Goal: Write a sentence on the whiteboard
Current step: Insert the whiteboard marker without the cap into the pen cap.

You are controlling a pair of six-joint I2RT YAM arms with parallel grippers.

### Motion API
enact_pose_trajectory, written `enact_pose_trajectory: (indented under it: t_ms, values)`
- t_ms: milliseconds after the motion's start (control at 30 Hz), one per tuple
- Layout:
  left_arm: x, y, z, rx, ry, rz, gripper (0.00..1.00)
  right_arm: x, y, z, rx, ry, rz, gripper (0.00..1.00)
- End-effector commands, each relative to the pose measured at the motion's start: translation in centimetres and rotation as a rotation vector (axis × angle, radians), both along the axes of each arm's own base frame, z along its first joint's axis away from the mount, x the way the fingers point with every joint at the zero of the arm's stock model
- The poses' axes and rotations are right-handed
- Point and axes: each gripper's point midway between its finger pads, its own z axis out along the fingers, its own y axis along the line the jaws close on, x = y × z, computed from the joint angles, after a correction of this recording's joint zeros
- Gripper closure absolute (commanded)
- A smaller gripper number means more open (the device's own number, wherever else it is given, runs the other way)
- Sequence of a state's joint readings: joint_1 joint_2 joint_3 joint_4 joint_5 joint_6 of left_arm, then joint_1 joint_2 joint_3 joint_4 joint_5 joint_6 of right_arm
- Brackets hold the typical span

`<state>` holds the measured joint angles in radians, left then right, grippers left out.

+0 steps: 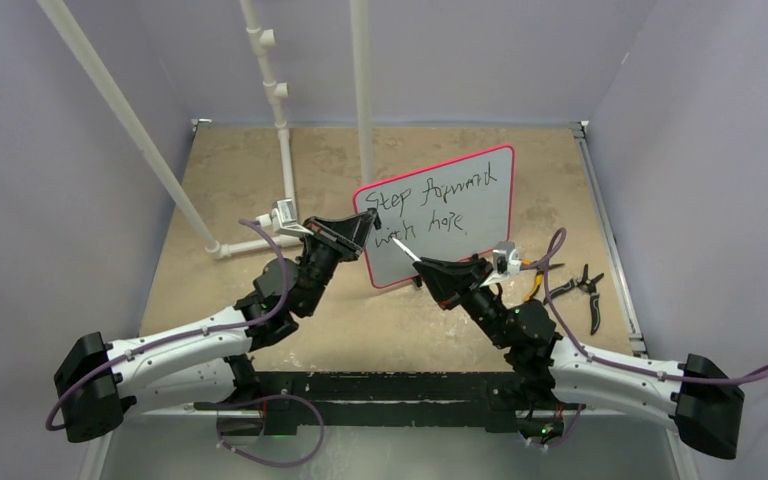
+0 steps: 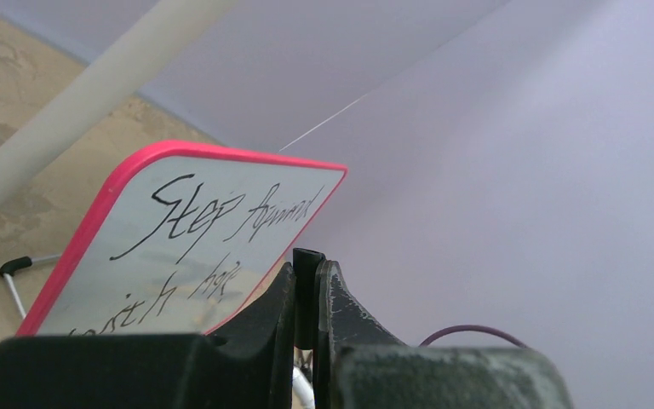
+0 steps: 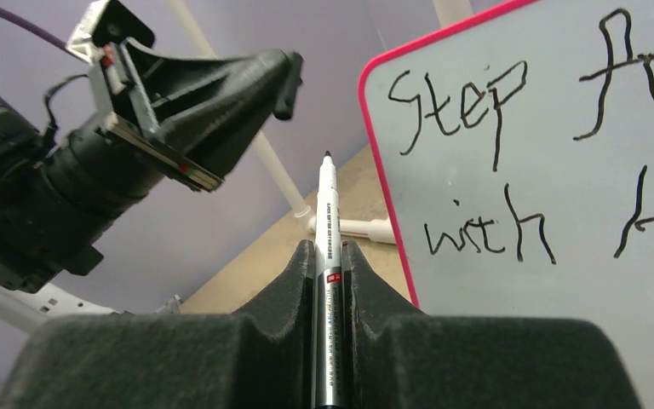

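Note:
The whiteboard stands tilted on the table, pink-red frame around it; it also shows in the left wrist view and the right wrist view. The sentence reads "Step forward / with hope" in black, in two lines. My right gripper is shut on an uncapped silver marker; its tip sits in front of the board's left part, off the surface. My left gripper is shut on a small black marker cap at the board's upper left corner.
White pipes rise behind and left of the board. Black pliers and an orange-handled tool lie on the table to the right of my right arm. Purple-grey walls close in the tan table on three sides.

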<state>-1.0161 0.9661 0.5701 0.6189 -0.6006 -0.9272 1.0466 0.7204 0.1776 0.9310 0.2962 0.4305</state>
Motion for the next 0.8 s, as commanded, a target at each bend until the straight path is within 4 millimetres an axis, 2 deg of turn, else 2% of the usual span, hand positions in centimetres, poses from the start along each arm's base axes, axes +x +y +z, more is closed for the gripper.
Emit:
enact_pose_trajectory:
  t_ms: [0, 367, 767]
  values:
    - [0.0, 0.9, 3.3, -0.136, -0.056, 0.018, 1.0, 0.4, -0.2, 3.5, 0.11, -0.016, -0.038, 1.0]
    - [0.3, 0.7, 2.8, -0.138, -0.043, 0.0, 1.0, -0.2, 0.7, 4.3, 0.118, -0.045, -0.009, 1.0]
    - [0.7, 0.0, 2.0, -0.157, -0.017, -0.039, 1.0, 0.0, 0.8, 4.6, 0.125, -0.044, -0.019, 1.0]
